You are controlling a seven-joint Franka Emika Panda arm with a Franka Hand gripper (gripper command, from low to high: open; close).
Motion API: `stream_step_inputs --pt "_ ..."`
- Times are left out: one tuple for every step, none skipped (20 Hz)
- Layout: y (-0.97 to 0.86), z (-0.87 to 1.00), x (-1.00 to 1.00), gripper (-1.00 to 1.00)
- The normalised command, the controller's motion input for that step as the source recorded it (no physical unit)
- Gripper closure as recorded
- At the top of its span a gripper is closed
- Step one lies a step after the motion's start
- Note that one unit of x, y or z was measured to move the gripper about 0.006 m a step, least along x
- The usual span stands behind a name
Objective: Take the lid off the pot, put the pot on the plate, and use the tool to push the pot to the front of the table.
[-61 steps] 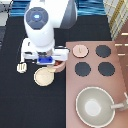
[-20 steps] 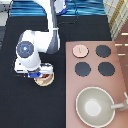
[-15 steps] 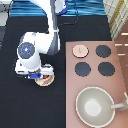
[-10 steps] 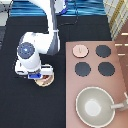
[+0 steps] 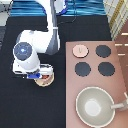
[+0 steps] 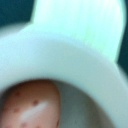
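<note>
I have the gripper [image 5: 39, 76] low over the plate [image 5: 46, 82], which sits on the black tabletop [image 5: 30, 110] toward the exterior view's left, just short of the stove panel [image 5: 92, 65]. The hand covers most of the plate; only its lower-right rim shows, with a bit of the pot [image 5: 46, 78] on it. I cannot tell how the fingers stand.

In the wrist view the pot's pale rim [image 6: 60, 55] fills the picture, a reddish speckled item [image 6: 32, 107] inside.

The lid [image 5: 79, 50] lies off the pot on the stove's top-left burner spot. The sink is at the exterior view's bottom right. Bare tabletop stretches below the plate toward the bottom edge.
</note>
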Motion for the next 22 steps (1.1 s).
stream_step_inputs --pt "-0.3 0.76 -0.66 -1.0" --pt "-0.28 0.73 -0.67 -1.0" --pt "-0.27 0.72 -0.68 -1.0" --pt "-0.27 0.7 -0.69 -1.0" --pt "-0.28 0.67 -0.68 -1.0" --pt "-0.31 0.64 -0.65 -1.0" --pt "-0.33 0.57 -0.63 -1.0" --pt "-0.37 0.51 -0.61 -1.0" --pt "-0.41 0.4 -0.6 -1.0" --pt "-0.44 0.33 -0.6 -1.0" --pt "-0.47 0.28 -0.61 -1.0" --pt "-0.48 0.26 -0.59 -1.0" --pt "-0.49 0.25 -0.59 -1.0" --pt "-0.54 0.17 -0.59 -1.0" --pt "-0.55 0.14 -0.59 -1.0" --pt "-0.58 0.09 -0.59 -1.0" --pt "-0.59 0.06 -0.6 -1.0" --pt "-0.59 0.0 -0.63 -1.0" --pt "-0.59 0.0 -0.64 -1.0" --pt "-0.6 0.0 -0.66 -1.0" --pt "-0.6 0.0 -0.69 -1.0" --pt "-0.6 0.0 -0.69 -1.0"
